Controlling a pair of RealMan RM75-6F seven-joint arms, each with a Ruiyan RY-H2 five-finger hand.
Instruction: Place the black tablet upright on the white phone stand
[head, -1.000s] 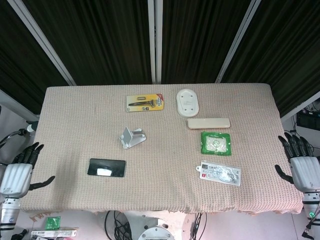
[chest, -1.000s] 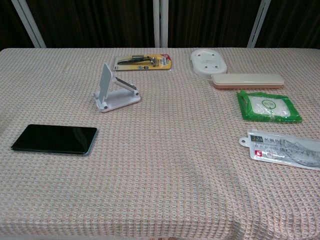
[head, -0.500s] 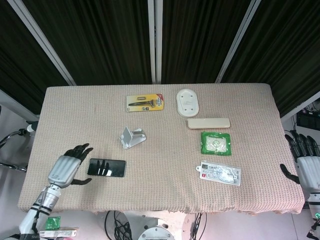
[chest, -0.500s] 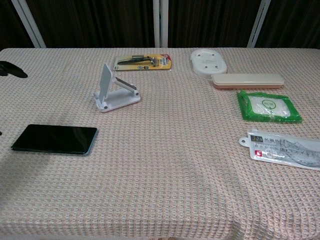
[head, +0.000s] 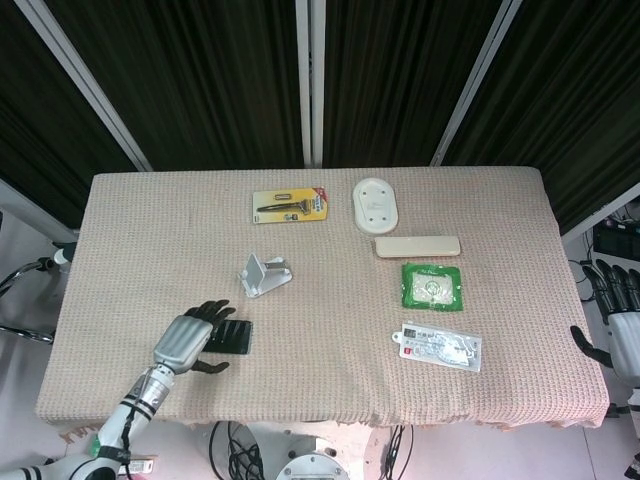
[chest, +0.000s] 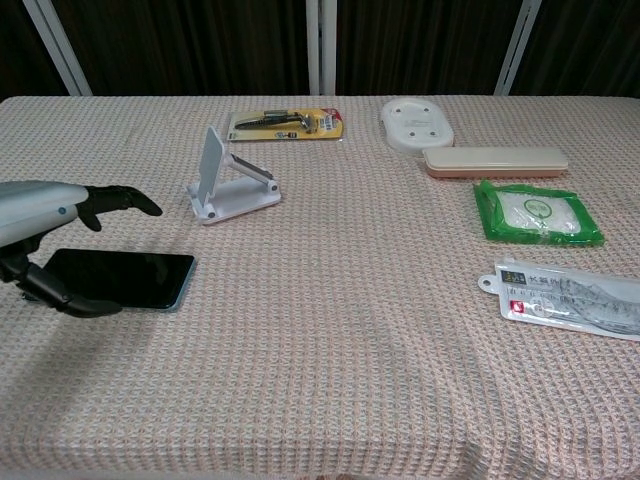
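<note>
Left hand (head: 186, 340) hovers open & empty over the black tablet (chest: 120, 278), which lies flat near the white phone stand (chest: 225, 185), so imo get thumb under the near long edge w/ fingers on the far one before lifting.

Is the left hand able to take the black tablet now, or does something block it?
Probably yes. The left hand hangs open right over the black tablet, fingers above it and thumb at its near edge. Nothing lies between them; the white phone stand stands apart, further back. The tablet lies flat, so lifting an edge may be hard.
</note>
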